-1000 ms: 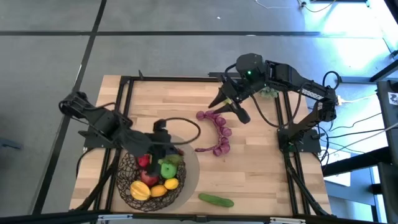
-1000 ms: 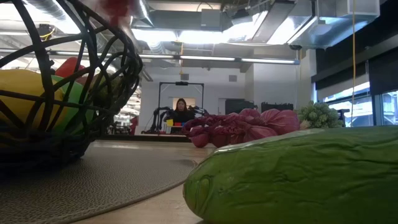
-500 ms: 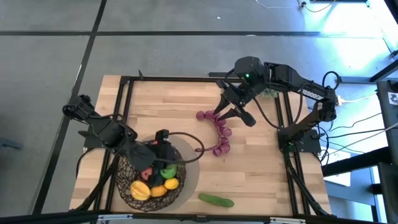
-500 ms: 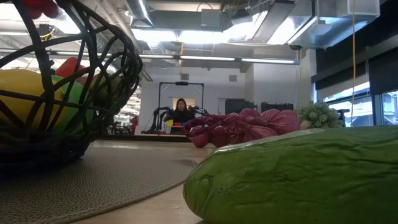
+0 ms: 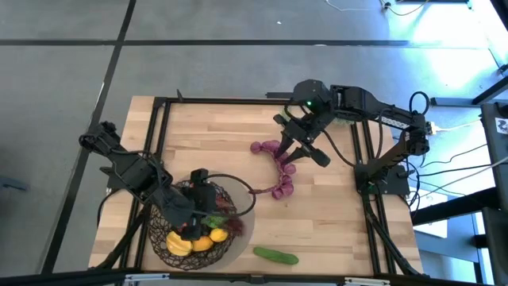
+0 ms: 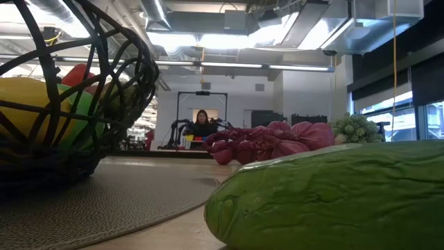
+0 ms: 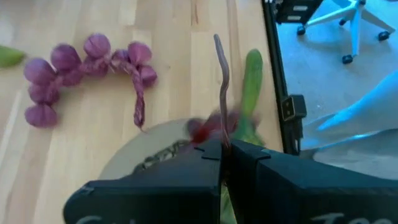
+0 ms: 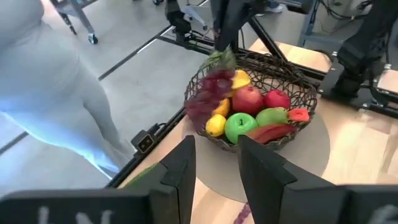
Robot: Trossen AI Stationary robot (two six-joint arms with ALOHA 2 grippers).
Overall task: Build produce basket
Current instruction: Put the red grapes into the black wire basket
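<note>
**Dark-red grapes came over the basket while the right arm dropped toward the purple string**

Your left gripper (image 5: 198, 208) swung in half a second from the basket's upper rim to a spot above its middle, lower left of the high view, fingers pinched together on the stem of the dark-red grape bunch (image 8: 208, 93). In the right wrist view that bunch hung over the basket (image 5: 163, 214), blurred with swing, just above the red apple (image 8: 249, 99), the green apple (image 8: 239, 124) and the yellow fruit (image 8: 216, 124) already inside. It looked ready for release, though the stem was not yet let go (so it doesn't count as placed).

Your right gripper (image 5: 295, 147) slid down from the upper centre of the high view and hovered over the purple onion string (image 5: 279, 171), which lay in the middle of the table (image 5: 333, 214). Its fingers stood apart with nothing between them.

The cucumber (image 5: 275, 255) sat at the lower centre, off the grey mat (image 6: 104, 201). A pale green cluster (image 6: 356, 128) showed behind the purple string in the low view, so I'd judge three pieces remained.
</note>
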